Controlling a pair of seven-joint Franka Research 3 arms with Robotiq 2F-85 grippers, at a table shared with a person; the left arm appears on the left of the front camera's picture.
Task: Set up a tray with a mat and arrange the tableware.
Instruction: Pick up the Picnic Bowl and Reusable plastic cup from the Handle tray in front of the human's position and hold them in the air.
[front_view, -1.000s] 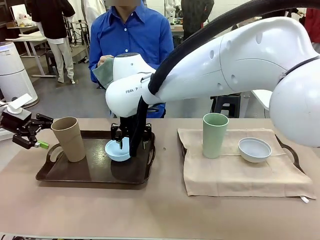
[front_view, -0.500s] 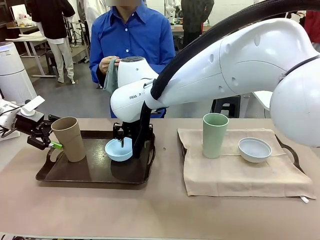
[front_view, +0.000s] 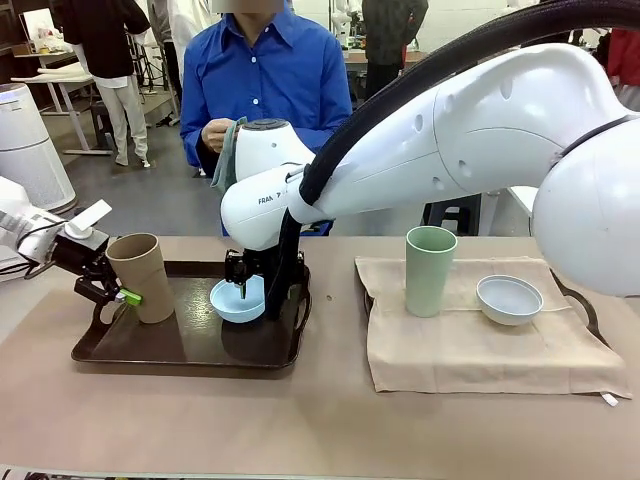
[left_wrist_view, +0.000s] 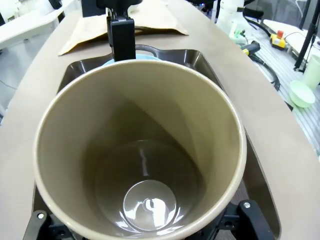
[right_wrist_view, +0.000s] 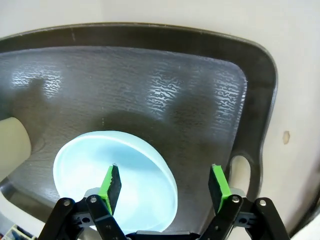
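A tan bench (front_view: 320, 420) spans a grey-floored workshop, with a person (front_view: 265, 80) in a blue shirt holding a grey-green cloth (front_view: 228, 155) at the far side. The white right arm (front_view: 470, 130) reads "FRA". A beige mat (front_view: 470, 350) carries the sage green tumbler (front_view: 429, 270) and pale bowl (front_view: 509, 298). On the dark tray (front_view: 190, 345), the left tool (front_view: 118, 292) pinches the tan-brown tumbler (front_view: 140, 278). The right tool (right_wrist_view: 165, 181) stands spread astride the light blue bowl's (right_wrist_view: 90, 165) rim.

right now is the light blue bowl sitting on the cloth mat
No, the light blue bowl sits on the bare dark tray; the beige mat covers the other tray.
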